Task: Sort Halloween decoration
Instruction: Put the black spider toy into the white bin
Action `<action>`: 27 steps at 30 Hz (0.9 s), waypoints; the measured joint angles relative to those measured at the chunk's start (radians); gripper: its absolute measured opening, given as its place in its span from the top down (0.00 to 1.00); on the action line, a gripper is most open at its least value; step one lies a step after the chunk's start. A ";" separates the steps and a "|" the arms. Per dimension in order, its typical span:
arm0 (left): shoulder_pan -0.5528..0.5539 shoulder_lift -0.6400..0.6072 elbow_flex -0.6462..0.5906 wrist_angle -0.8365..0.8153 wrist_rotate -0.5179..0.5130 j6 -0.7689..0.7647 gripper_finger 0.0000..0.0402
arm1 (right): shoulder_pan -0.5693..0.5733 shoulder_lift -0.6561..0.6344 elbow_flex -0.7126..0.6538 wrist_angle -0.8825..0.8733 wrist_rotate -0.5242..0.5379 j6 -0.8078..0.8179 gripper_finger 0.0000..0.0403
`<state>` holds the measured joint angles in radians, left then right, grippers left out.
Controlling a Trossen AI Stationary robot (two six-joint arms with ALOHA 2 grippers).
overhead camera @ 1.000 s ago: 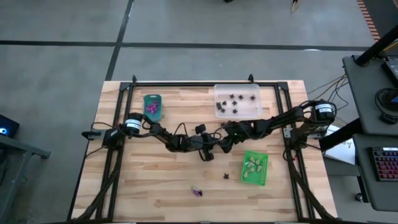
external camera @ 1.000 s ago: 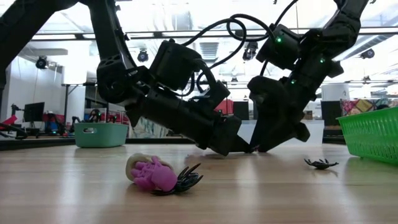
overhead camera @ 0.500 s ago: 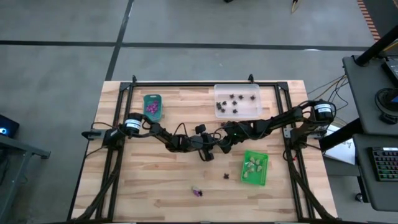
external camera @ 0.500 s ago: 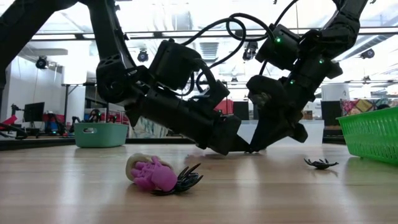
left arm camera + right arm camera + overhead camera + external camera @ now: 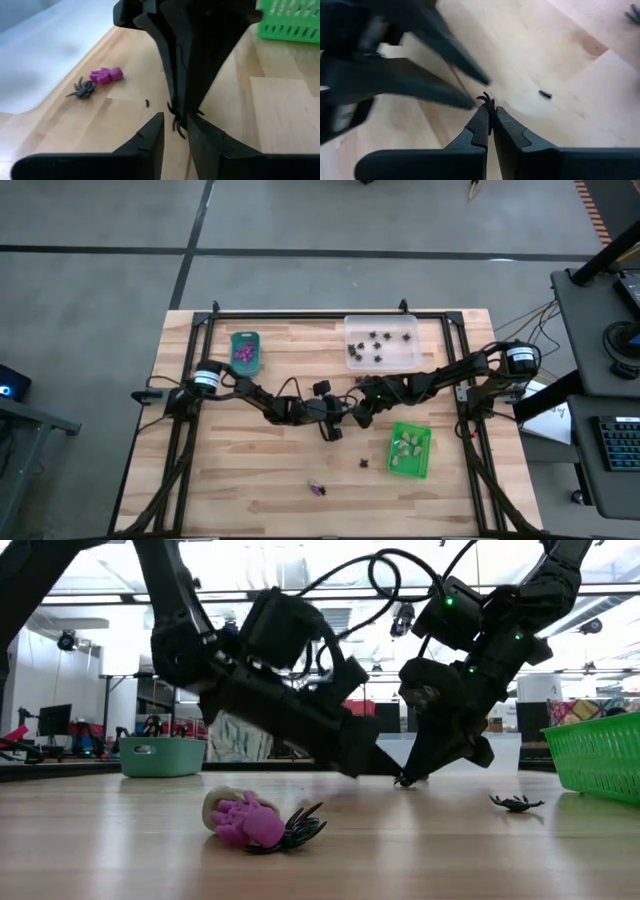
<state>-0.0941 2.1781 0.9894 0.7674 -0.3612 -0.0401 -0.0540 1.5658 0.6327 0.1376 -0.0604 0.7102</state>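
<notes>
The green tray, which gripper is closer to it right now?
Right. The right gripper sits just off the green tray toward the table's middle, shut on a black spider; the left gripper lies beyond it, farther away.

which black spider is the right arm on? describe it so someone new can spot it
Start at the bright green tray on the table's right side, then go to where both arms meet mid-table. The black spider is pinched there in the right gripper, jaws shut. The other loose spider lies alone beside that tray.
</notes>
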 joint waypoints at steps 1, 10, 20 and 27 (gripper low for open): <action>-0.001 -0.017 0.000 -0.030 -0.011 0.004 0.83 | 0.000 -0.002 0.000 -0.001 0.001 -0.008 0.98; -0.003 -0.121 0.000 -0.175 -0.022 0.046 0.81 | 0.000 -0.017 0.000 -0.006 0.003 -0.036 0.98; -0.017 -0.352 -0.114 -0.199 -0.024 0.090 0.81 | -0.018 -0.156 0.063 -0.105 0.016 -0.147 0.98; -0.019 -0.548 -0.250 -0.198 -0.035 -0.009 0.81 | -0.081 -0.210 0.248 -0.358 0.156 -0.311 0.98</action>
<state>-0.1135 1.6304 0.7389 0.5690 -0.3965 -0.0489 -0.1348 1.3560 0.8808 -0.2205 0.0960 0.3993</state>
